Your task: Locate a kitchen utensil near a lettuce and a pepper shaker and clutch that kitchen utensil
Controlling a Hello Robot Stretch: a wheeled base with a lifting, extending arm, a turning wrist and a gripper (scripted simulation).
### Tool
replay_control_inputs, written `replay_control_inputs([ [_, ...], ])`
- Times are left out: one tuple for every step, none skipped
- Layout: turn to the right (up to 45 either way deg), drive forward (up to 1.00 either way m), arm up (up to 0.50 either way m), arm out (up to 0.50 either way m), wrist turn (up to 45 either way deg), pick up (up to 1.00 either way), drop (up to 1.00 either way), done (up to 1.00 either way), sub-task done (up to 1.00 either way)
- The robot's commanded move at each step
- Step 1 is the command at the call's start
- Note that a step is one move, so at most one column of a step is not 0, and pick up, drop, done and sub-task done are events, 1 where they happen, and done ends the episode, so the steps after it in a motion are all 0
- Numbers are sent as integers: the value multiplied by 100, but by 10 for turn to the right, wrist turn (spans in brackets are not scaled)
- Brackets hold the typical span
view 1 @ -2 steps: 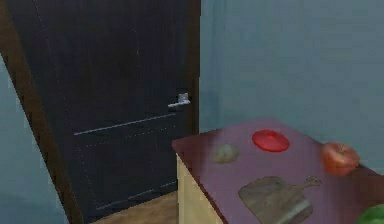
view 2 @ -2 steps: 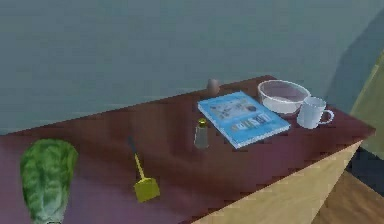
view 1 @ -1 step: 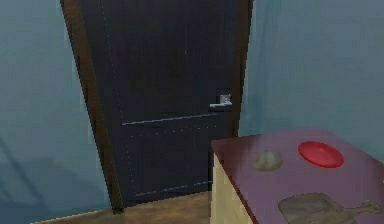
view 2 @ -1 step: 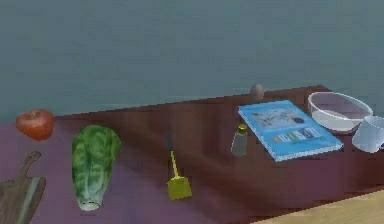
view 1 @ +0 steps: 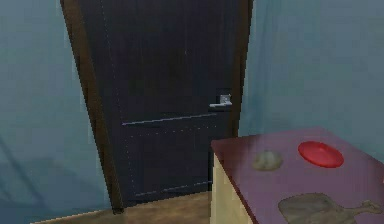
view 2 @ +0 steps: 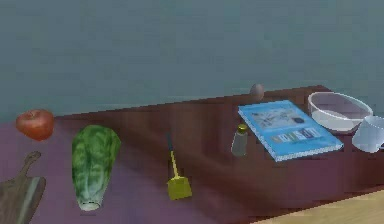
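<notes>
On the dark red countertop (view 2: 200, 125) in the arm side view lies a small yellow-green utensil (view 2: 177, 178) with a thin handle and a flat square head. A green lettuce (view 2: 93, 165) lies just left of it. A small grey pepper shaker (view 2: 240, 140) stands upright to its right, farther back.
A red tomato (view 2: 35, 123) and a wooden board (view 2: 20, 190) lie at the counter's left. A blue book (view 2: 288, 128), a white bowl (view 2: 340, 110) and a pale mug (view 2: 370, 133) are at its right. The forward view holds a dark door (view 1: 165, 95), a counter corner (view 1: 235, 175) and a red round thing (view 1: 320, 153).
</notes>
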Motion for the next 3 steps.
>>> replay_control_inputs([
  [0,0,38,0,0,0,0,0,0],
  [0,0,0,4,0,0,0,0,0],
  [0,0,0,0,450,0,0,0,0],
])
